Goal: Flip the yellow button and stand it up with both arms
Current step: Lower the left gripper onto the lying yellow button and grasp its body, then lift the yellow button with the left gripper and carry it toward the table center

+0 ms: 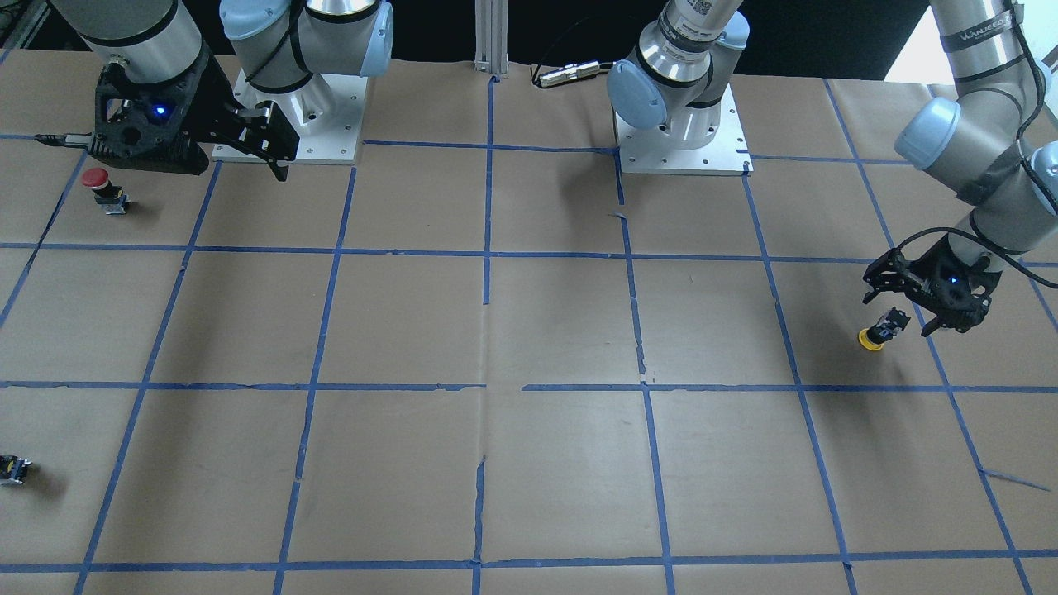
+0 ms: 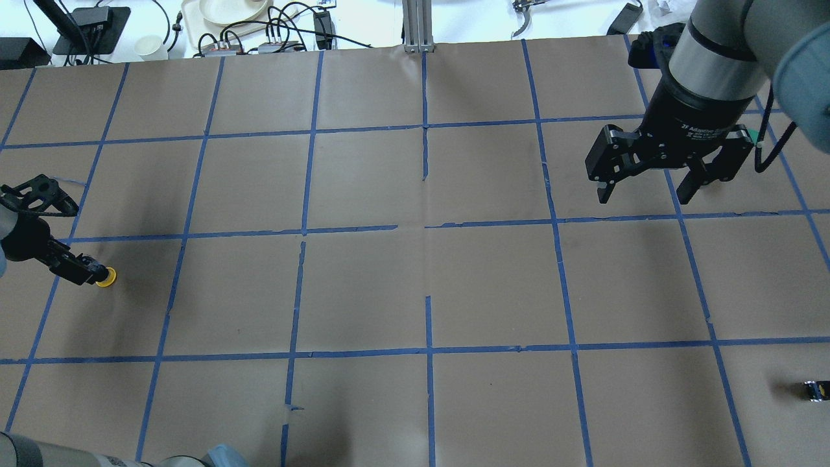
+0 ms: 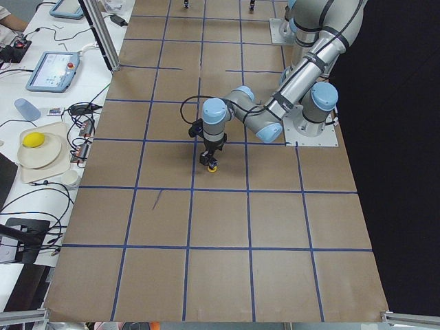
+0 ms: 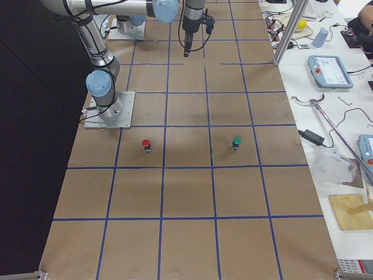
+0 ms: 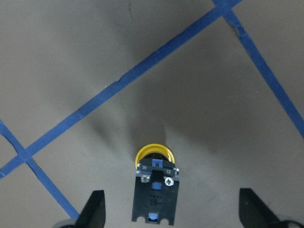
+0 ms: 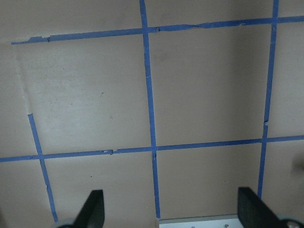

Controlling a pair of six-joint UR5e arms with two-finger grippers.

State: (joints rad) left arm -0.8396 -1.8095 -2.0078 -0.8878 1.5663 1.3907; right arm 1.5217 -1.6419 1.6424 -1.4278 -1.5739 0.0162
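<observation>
The yellow button (image 1: 876, 333) rests on the brown table with its yellow cap against the paper and its black-and-grey body pointing up toward my left gripper (image 1: 905, 310). In the left wrist view the button (image 5: 154, 185) sits midway between the two fingers, which stand wide apart and do not touch it. The left gripper (image 5: 172, 211) is open. It also shows in the overhead view (image 2: 61, 237) with the yellow cap (image 2: 106, 277) beside it. My right gripper (image 2: 647, 191) hangs open and empty above the table, far from the button.
A red-capped button (image 1: 103, 190) stands below the right gripper (image 1: 269, 149). A green-capped button (image 4: 236, 142) stands two squares from it. Its dark body shows at the front view's left edge. The arms' base plates (image 1: 682, 149) are bolted near the robot's side.
</observation>
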